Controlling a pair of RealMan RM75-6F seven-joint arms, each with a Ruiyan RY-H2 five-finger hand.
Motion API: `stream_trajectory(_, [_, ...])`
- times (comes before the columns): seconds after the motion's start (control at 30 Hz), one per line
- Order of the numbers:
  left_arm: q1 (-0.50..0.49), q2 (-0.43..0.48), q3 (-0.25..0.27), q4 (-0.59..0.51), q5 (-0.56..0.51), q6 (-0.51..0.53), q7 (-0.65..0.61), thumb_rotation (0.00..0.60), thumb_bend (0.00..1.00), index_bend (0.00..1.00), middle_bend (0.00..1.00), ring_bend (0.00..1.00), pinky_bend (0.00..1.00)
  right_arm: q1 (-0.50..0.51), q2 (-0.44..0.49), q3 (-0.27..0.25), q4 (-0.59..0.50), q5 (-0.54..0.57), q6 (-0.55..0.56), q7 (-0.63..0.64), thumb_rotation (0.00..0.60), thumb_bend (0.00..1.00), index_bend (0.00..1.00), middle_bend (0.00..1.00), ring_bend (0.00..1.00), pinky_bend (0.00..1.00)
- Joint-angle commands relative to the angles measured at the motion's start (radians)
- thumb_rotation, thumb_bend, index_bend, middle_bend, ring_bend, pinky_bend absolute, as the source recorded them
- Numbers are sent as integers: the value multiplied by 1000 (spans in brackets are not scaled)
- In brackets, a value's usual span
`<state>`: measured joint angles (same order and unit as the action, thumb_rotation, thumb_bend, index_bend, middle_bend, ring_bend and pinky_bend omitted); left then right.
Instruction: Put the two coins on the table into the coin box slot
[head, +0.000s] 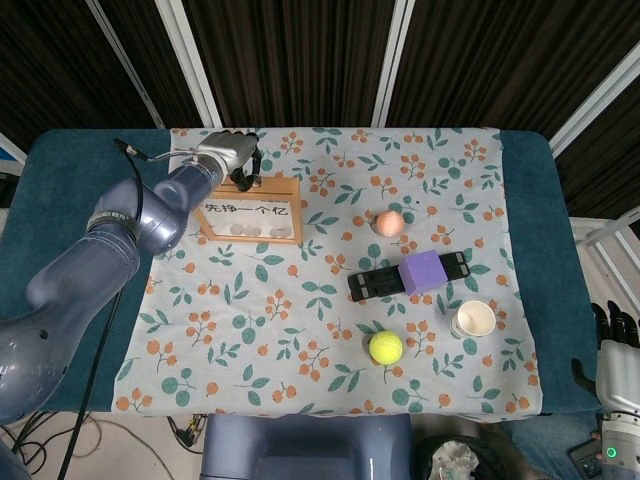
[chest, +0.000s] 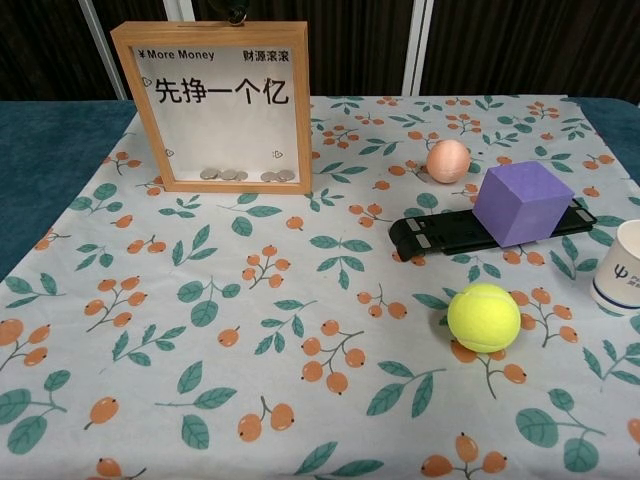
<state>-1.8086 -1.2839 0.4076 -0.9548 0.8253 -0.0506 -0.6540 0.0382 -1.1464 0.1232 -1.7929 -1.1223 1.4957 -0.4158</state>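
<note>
Just left hand (head: 243, 157) above coin box (chest: 224, 105)

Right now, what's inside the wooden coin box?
A few coins lie along the bottom of the coin box, behind its clear front. The slot on top shows as a dark line below the left hand.

Coin box (chest: 211, 107), chest view: along the top edge of its white front panel, small print reads "¥ More Money" at left and the Chinese "财源滚滚" at right. Below, in large black characters, stands "先挣一个亿". The same large line shows on the coin box in the head view, too small there to read in full. Paper cup (chest: 618, 268), at the right edge of the chest view: a blue emblem shaped like a "ψ" within a partial ring, with letters beside it cut off by the frame and not legible.
</note>
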Motion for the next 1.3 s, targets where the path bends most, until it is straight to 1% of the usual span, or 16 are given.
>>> stream_trajectory(0.03, [-1, -3, 5, 3, 2, 0, -3, 600, 505, 516, 23, 0, 0, 0, 0, 0, -1, 2, -1, 0, 600, 406, 96, 47, 75, 0])
stream_trajectory(0.23, [-3, -5, 10, 5, 3, 11, -7, 600, 504, 516, 23, 0, 0, 0, 1, 2, -3, 7, -2, 0, 600, 406, 96, 47, 75, 0])
stream_trajectory(0.73, [-10, -6, 52, -2, -15, 51, -5, 600, 504, 518, 24, 0, 0, 1, 1, 2, -6, 11, -2, 3, 600, 407, 96, 47, 75, 0])
stream_trajectory(1.03, [-18, -5, 64, -14, -36, 69, 5, 600, 504, 519, 24, 0, 0, 0, 2, 4, -8, 16, 1, 2, 600, 406, 96, 47, 75, 0])
stream_trajectory(1.3, [-23, -2, 63, -29, -56, 86, 20, 600, 504, 518, 24, 0, 0, 1, 2, 5, -9, 20, 0, 1, 600, 406, 96, 47, 75, 0])
